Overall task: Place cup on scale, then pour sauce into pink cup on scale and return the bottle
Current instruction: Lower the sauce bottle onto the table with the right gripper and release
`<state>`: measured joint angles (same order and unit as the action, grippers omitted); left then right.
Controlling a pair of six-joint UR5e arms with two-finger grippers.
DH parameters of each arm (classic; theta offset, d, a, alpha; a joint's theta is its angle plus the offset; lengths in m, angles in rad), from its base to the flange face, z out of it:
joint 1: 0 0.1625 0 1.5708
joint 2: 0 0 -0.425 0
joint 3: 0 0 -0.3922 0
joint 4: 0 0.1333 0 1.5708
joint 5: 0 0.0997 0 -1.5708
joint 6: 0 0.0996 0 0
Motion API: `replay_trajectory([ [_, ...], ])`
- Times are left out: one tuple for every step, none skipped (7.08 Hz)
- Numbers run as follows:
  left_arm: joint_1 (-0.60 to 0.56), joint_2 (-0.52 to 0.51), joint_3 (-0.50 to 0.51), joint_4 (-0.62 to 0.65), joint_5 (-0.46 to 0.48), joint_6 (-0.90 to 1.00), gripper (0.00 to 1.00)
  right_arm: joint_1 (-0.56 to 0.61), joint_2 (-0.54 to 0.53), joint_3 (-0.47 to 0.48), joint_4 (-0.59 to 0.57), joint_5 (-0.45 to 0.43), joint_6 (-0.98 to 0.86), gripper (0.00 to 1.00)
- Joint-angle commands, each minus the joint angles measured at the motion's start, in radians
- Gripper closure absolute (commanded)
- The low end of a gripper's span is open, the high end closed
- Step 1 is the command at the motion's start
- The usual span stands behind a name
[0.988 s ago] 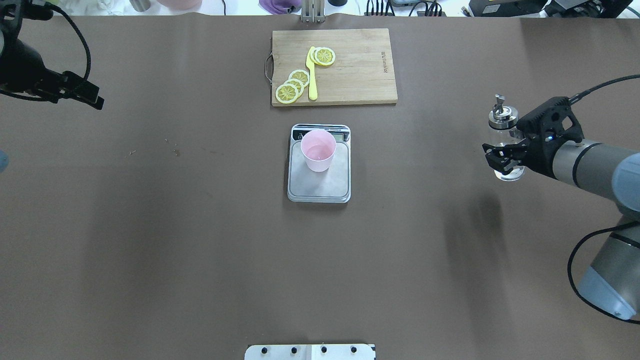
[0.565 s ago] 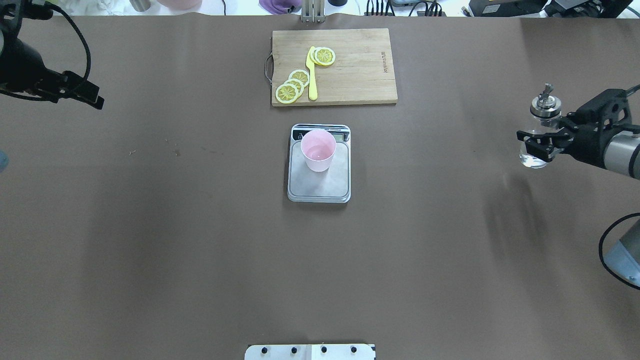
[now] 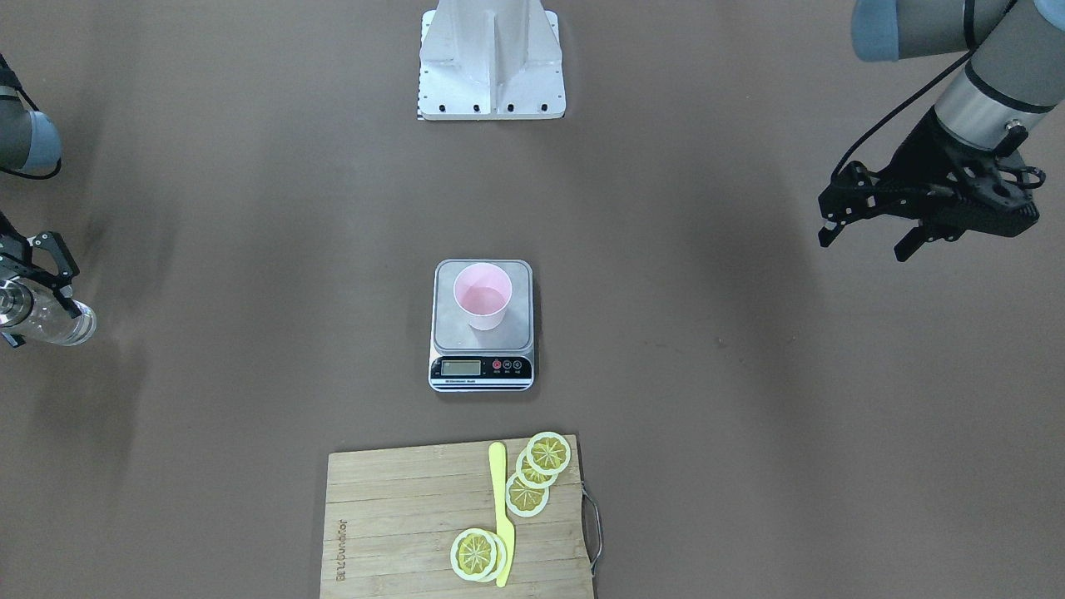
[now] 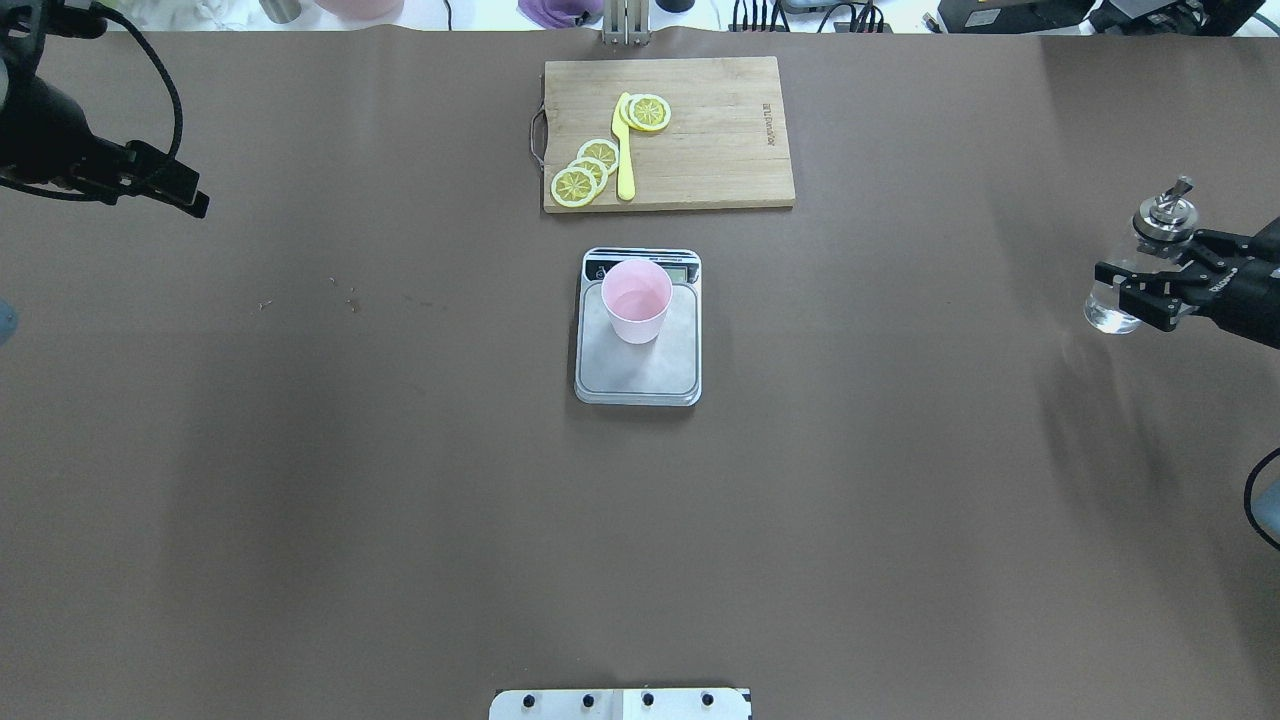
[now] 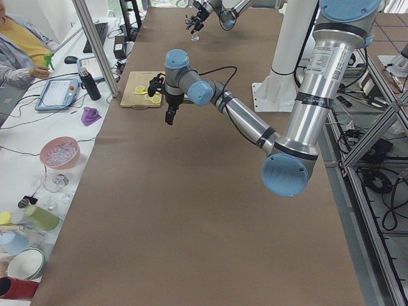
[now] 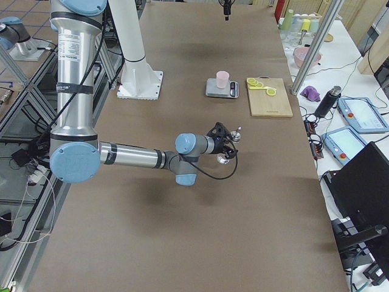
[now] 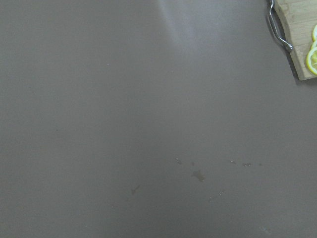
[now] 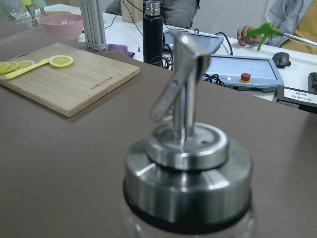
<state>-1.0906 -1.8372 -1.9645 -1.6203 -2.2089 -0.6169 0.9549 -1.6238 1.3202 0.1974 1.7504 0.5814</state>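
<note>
The pale pink cup (image 4: 636, 300) stands upright on the steel scale (image 4: 640, 375) at the table's middle; both also show in the front view, the cup (image 3: 482, 295) behind the scale's black display strip (image 3: 481, 368). My right gripper (image 4: 1125, 286) is shut on the clear glass bottle (image 4: 1104, 312) far to the right of the scale, near the top view's right edge. The bottle is upright, its metal pourer cap (image 8: 185, 163) on top, with clear sauce inside (image 3: 58, 326). I cannot tell whether its base touches the table. My left gripper (image 3: 865, 237) is open and empty, high at the far left.
A wooden cutting board (image 4: 710, 140) with lemon slices (image 4: 585, 170) and a yellow knife (image 4: 625, 150) lies behind the scale. Small crumbs (image 4: 345, 293) mark the table left of the scale. The robot's base plate (image 3: 491, 75) is at the near edge.
My right arm has carried the bottle further right, away from the scale toward the table's right edge. The left arm, cup and scale have not moved.
</note>
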Motion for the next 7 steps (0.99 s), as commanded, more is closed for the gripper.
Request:
replay_trajectory([
  [0.002, -0.002, -0.002, 0.000, 0.000, -0.024, 0.03, 0.005, 0.013, -0.074, 0.126, -0.009, 0.015, 1.00],
  [0.002, -0.002, -0.002, 0.000, 0.000, -0.024, 0.03, 0.004, 0.013, -0.114, 0.190, -0.012, 0.015, 1.00],
  [0.002, -0.002, -0.002, 0.000, 0.000, -0.024, 0.03, 0.004, 0.016, -0.168, 0.264, -0.014, 0.015, 1.00],
  [0.002, -0.002, -0.002, -0.001, 0.000, -0.024, 0.03, 0.004, 0.030, -0.218, 0.320, -0.012, 0.015, 1.00],
  [0.002, -0.002, -0.002, 0.000, 0.000, -0.024, 0.03, 0.004, 0.033, -0.239, 0.332, -0.009, 0.014, 1.00],
  [0.002, -0.002, -0.002, 0.000, 0.000, -0.024, 0.03, 0.002, 0.033, -0.246, 0.336, -0.005, 0.015, 1.00],
  [0.002, -0.002, -0.002, 0.000, 0.000, -0.024, 0.03, 0.002, 0.033, -0.245, 0.336, -0.002, 0.015, 1.00],
])
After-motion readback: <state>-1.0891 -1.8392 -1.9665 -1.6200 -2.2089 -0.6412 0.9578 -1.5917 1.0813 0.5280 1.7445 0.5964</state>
